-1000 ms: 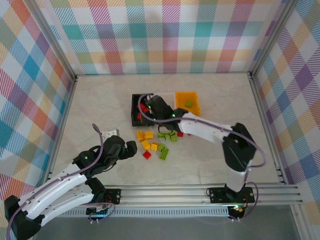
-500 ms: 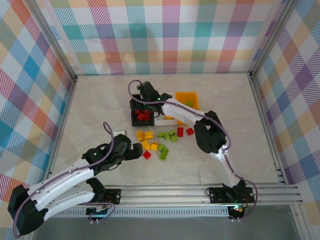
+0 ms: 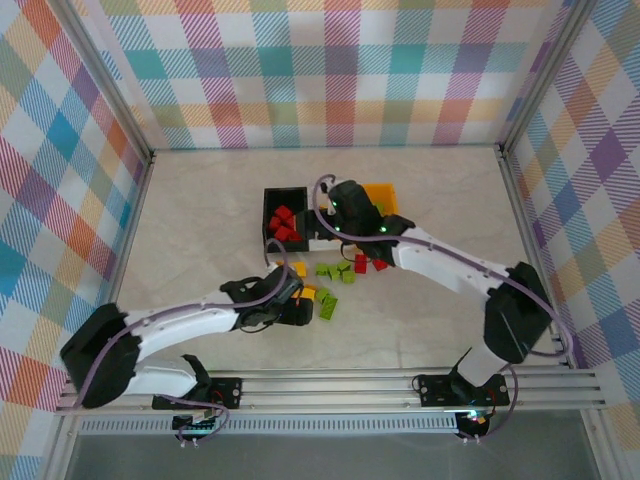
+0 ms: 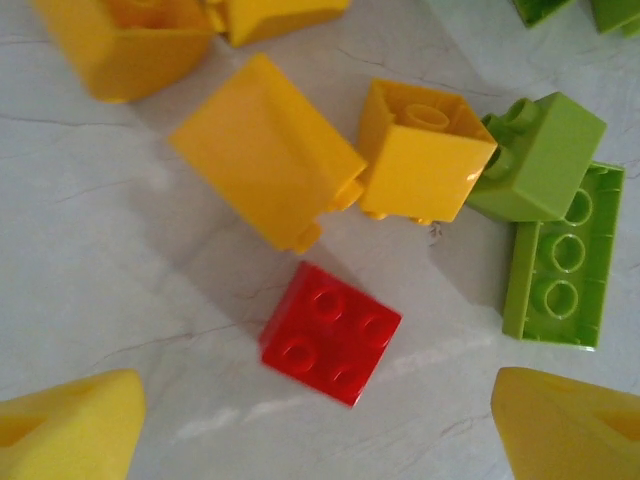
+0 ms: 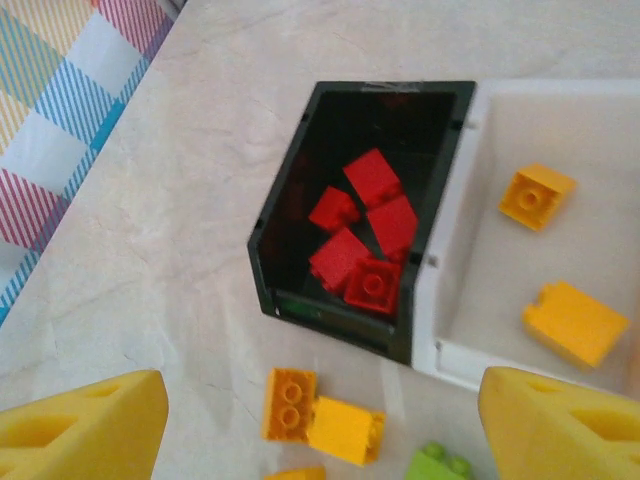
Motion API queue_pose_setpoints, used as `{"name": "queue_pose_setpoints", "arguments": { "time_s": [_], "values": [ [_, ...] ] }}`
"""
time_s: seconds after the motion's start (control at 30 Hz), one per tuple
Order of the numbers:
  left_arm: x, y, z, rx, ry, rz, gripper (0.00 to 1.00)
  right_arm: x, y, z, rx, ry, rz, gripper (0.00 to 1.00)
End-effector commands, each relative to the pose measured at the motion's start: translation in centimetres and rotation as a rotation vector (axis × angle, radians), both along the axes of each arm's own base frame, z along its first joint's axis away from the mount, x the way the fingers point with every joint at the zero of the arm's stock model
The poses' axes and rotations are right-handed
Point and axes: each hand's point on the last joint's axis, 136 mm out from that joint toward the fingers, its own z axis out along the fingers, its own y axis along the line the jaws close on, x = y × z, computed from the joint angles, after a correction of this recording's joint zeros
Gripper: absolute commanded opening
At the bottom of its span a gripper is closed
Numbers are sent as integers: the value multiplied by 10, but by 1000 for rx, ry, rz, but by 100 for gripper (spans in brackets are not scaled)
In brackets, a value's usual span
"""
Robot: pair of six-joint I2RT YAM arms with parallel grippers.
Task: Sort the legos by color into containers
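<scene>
Jaws of my left gripper (image 4: 320, 440) stand wide apart, one loose red brick (image 4: 330, 332) lying on the table (image 4: 120, 300) between them, beside yellow bricks (image 4: 268, 150) and green bricks (image 4: 545, 150). My right gripper (image 5: 320, 430), equally spread and empty, hangs near the black bin (image 5: 300, 310) holding red legos (image 5: 365, 235) and the white bin (image 5: 450, 362) holding two yellow legos (image 5: 537, 196).

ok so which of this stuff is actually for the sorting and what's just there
For the job: red bricks, yellow bricks, green bricks, black bin, white bin, orange bin.
Just there: checked walls, metal rail.
</scene>
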Motion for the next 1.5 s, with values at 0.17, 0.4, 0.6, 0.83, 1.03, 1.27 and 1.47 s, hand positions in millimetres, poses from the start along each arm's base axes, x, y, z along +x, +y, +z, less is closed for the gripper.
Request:
{"name": "queue_pose_setpoints", "arguments": {
  "time_s": [0.17, 0.4, 0.6, 0.83, 1.03, 1.27, 1.47],
  "values": [
    [12, -12, -19, 115, -3, -55, 72, -22, -37, -3, 35, -15, -82, 83],
    [10, -9, -35, 167, 12, -65, 57, -26, -46, -1, 33, -28, -99, 83],
    [3, -7, -29, 155, 0, -60, 43, -29, -52, -5, 31, -21, -115, 83],
    [9, -4, 47, 31, -126, -14, 37, -40, -74, -21, 1, 6, -170, 83],
    [89, 0, 110, -66, -196, 104, 37, -55, -97, -53, -51, 68, -220, 83],
    [199, -5, 106, 5, -192, 223, 36, -73, -117, -84, -99, 140, -255, 83],
    [254, 7, 82, 53, -151, 334, 36, -87, -131, -97, -115, 168, -261, 83]
  ]
}}
